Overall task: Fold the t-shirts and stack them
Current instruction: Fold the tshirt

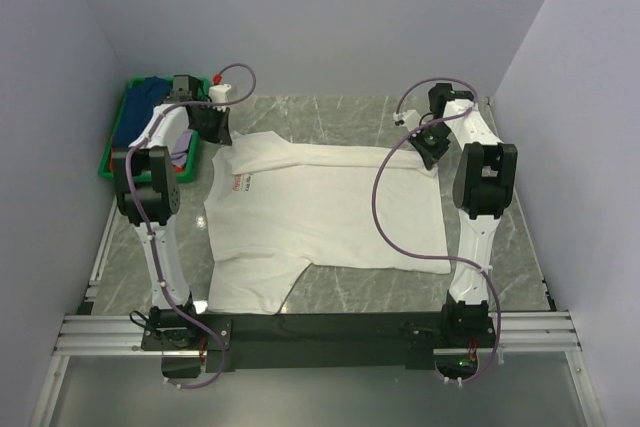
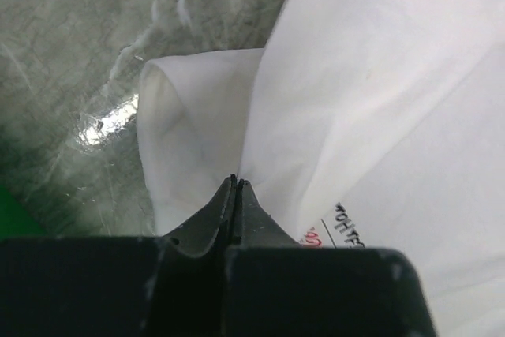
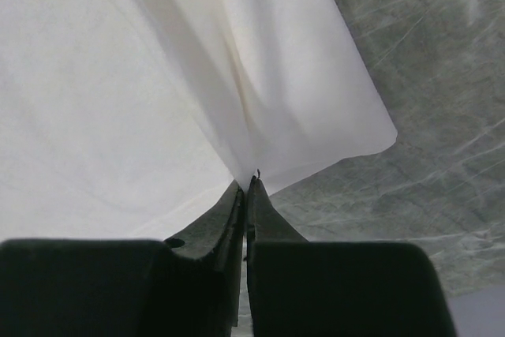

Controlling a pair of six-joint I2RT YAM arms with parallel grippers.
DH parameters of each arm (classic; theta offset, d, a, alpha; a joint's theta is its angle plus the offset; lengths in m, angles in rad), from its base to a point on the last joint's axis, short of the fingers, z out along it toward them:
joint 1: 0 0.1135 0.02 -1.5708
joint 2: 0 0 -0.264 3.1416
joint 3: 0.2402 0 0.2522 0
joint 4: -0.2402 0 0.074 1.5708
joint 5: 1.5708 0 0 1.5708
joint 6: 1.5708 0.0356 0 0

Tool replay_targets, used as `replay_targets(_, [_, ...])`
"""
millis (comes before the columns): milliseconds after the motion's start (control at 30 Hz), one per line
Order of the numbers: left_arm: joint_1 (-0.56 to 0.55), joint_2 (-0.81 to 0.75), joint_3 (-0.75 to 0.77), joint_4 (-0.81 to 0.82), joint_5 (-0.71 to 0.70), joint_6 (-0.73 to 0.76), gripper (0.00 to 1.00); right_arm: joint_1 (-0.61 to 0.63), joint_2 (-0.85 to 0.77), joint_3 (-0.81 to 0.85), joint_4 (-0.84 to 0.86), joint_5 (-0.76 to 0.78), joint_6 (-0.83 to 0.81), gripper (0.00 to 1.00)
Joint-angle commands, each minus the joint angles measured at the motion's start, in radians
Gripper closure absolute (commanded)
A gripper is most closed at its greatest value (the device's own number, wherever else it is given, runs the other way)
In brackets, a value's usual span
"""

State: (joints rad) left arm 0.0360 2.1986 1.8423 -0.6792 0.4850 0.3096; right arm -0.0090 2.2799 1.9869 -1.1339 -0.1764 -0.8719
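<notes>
A large white t-shirt (image 1: 320,212) with a small red chest mark (image 1: 238,184) lies spread on the marble table. My left gripper (image 1: 217,127) is shut on its far left corner, at the sleeve; the left wrist view shows the jaws (image 2: 237,181) pinching white cloth (image 2: 379,100) beside the red mark (image 2: 309,236). My right gripper (image 1: 430,147) is shut on the far right corner; the right wrist view shows the jaws (image 3: 251,179) pinching the cloth (image 3: 118,92). A dark blue shirt (image 1: 150,89) and a lavender one (image 1: 180,155) lie in the crate.
A green plastic crate (image 1: 112,152) stands at the far left by the wall. Purple cables loop from both arms over the shirt. Grey walls close in the table at left, back and right. The arm bases sit on a black rail (image 1: 330,327) at the near edge.
</notes>
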Motion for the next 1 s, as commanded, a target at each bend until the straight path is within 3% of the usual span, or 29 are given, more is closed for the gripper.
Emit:
replay_targets(0, [-0.002,-0.129,-0.009,-0.039,0.095,0.091,0.99,0.029,-0.075,-0.036,0.029,0.028,-0.045,1.0])
replay_targets(167, [-0.022,-0.217,-0.079,-0.164,0.179,0.294,0.99,0.044,-0.122,-0.152,0.086,0.077,-0.088,1.0])
replay_targets(267, [-0.065,-0.276,-0.19,-0.238,0.181,0.452,0.99,0.047,-0.129,-0.163,0.077,0.071,-0.104,0.91])
replay_targets(333, [-0.102,-0.327,-0.27,-0.237,0.133,0.523,0.99,0.047,-0.131,-0.154,0.054,0.048,-0.099,0.82])
replay_targets(400, [-0.136,-0.364,-0.398,-0.22,0.077,0.618,0.99,0.047,-0.137,-0.142,0.033,0.037,-0.098,0.8])
replay_targets(467, [-0.151,-0.414,-0.513,-0.165,0.043,0.678,0.95,0.046,-0.149,-0.148,0.023,0.04,-0.102,0.78])
replay_targets(633, [-0.153,-0.479,-0.612,-0.115,-0.014,0.738,0.77,0.034,-0.191,-0.207,0.028,0.069,-0.131,0.79])
replay_targets(800, [-0.14,-0.468,-0.523,-0.106,0.038,0.669,0.62,0.014,-0.183,-0.16,0.007,0.049,-0.104,0.8])
replay_targets(967, [-0.143,-0.315,-0.285,-0.056,0.127,0.349,0.46,0.014,-0.096,-0.011,-0.044,-0.012,0.003,0.78])
